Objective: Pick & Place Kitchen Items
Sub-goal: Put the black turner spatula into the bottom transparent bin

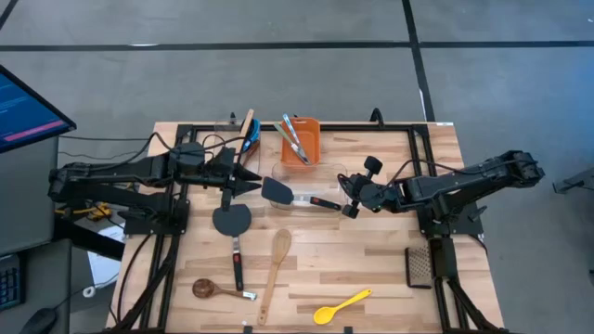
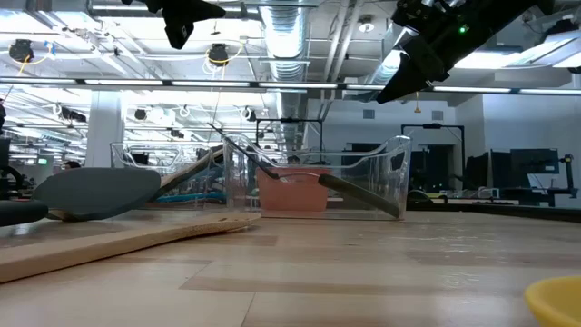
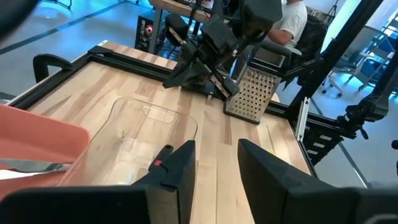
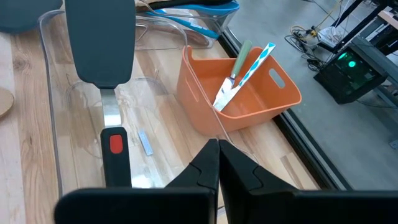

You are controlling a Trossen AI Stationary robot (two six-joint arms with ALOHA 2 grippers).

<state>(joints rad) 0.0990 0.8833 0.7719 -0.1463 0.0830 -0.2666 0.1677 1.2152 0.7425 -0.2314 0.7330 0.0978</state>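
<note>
Hovering above table, right gripper (image 1: 351, 206) shut tight, empty, just off handle end of black turner (image 1: 295, 196) lying across clear tub (image 4: 50, 74). Left gripper (image 1: 252, 182) part open, empty, beside turner's blade. Orange bin (image 1: 302, 141) behind.

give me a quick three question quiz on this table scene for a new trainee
1. True or false: the black turner with the red-marked handle lies across the clear plastic tub.
2. Multiple choice: the yellow plastic spoon lies
A. in the orange rectangular bin
B. on the bare wooden table, near its front edge
C. in the right gripper
3. Fill in: the left gripper has its fingers ____ and holds nothing.

Key
1. True
2. B
3. apart; the right gripper is shut and empty.
</note>
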